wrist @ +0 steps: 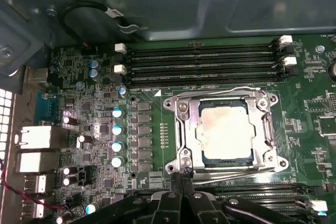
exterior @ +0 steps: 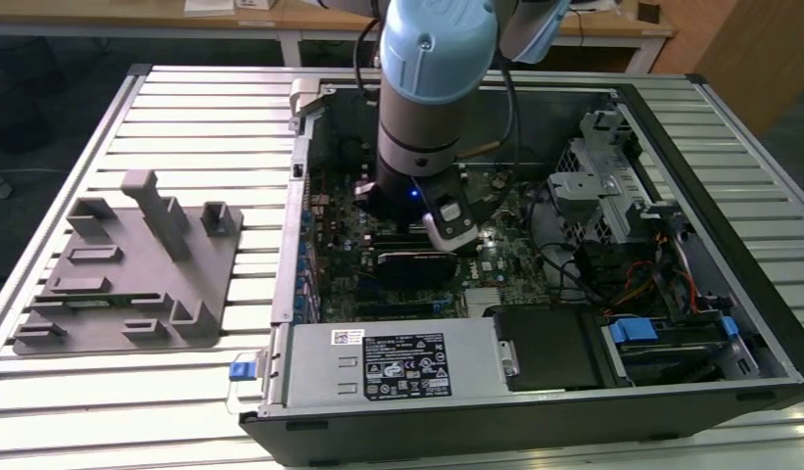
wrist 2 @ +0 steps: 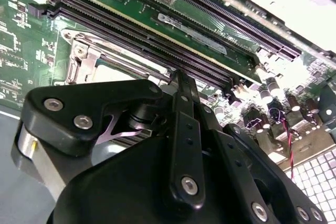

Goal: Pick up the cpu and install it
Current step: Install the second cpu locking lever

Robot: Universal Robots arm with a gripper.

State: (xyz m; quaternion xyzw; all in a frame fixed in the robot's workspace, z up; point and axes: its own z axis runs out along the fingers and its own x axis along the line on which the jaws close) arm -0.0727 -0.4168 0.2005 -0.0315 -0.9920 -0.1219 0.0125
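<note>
CPU (wrist: pixel 227 131) sits seated in the metal-framed socket (wrist: pixel 181 129) on the green motherboard (wrist: pixel 152 103), silver top facing up, as the first wrist view shows. Just beside the socket's edge hangs the gripper (wrist: pixel 181 182), its black fingers (wrist 2: pixel 184 108) pressed together, holding nothing and clear of the chip. In the exterior view, the open computer case (exterior: pixel 715 147) lies on a slatted metal table (exterior: pixel 179 117), with a grey fixture block (exterior: pixel 127 264) at that view's left. Farther off stands a wooden desk (exterior: pixel 245 15).
</note>
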